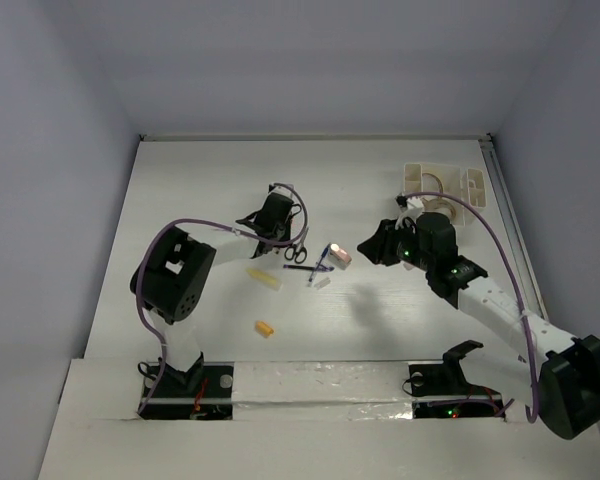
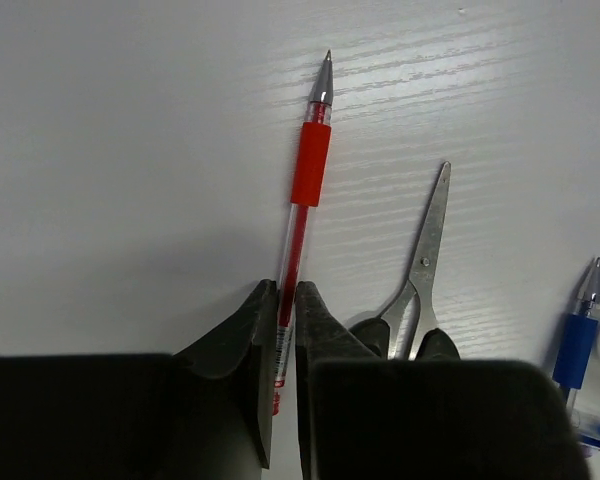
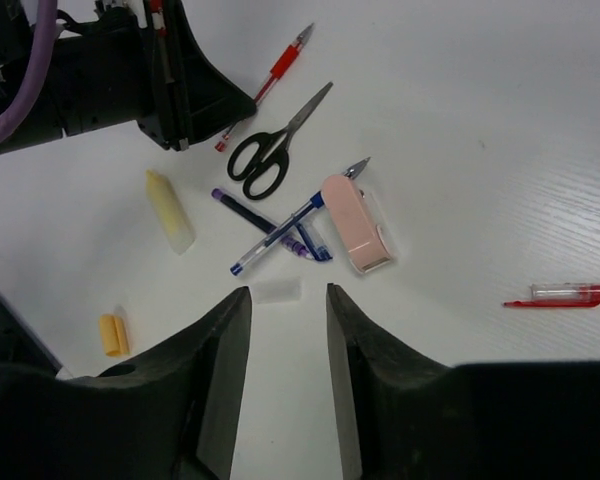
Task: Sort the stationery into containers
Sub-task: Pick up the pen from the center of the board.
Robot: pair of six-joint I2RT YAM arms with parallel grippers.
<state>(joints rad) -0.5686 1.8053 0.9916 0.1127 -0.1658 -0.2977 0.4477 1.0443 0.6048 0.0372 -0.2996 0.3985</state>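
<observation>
**While Flat on White Tabletop (image 2: 110, 150), Clenched Near Tail End by Left Gripper (image 2: 280, 293)**

Red pen (image 2: 310, 165) with clear barrel, rubber grip and silver tip: nipped between both black fingers, jaws closed tight onto the barrel, tip pointing away from the wrist. Plain only from left wrist. From the top camera, hidden beneath the gripper. From right wrist, seen poking out past the black fingers.

Just beside it, not touching: small steel scissors with black handles (image 2: 425, 260), blades together. Further right, at the picture's edge: blue pen (image 2: 577, 345).

Shown by right wrist:
- blue pen crossed over a purple pen (image 3: 242, 207), with a pink block (image 3: 352, 222) just beside them
- pale yellow block (image 3: 170, 208), small orange block (image 3: 112, 335) and small whitish piece (image 3: 277, 291) nearby
- clear pen cap with red clip (image 3: 560, 294), well apart to the right

Right gripper (image 3: 287, 292): released, jaws standing apart, nothing between them, hovering over that clutter.

Shown by top camera alone: white plastic desk organiser (image 1: 472, 178) at the table's far right, behind the right arm, well apart from the clenched red pen.
</observation>
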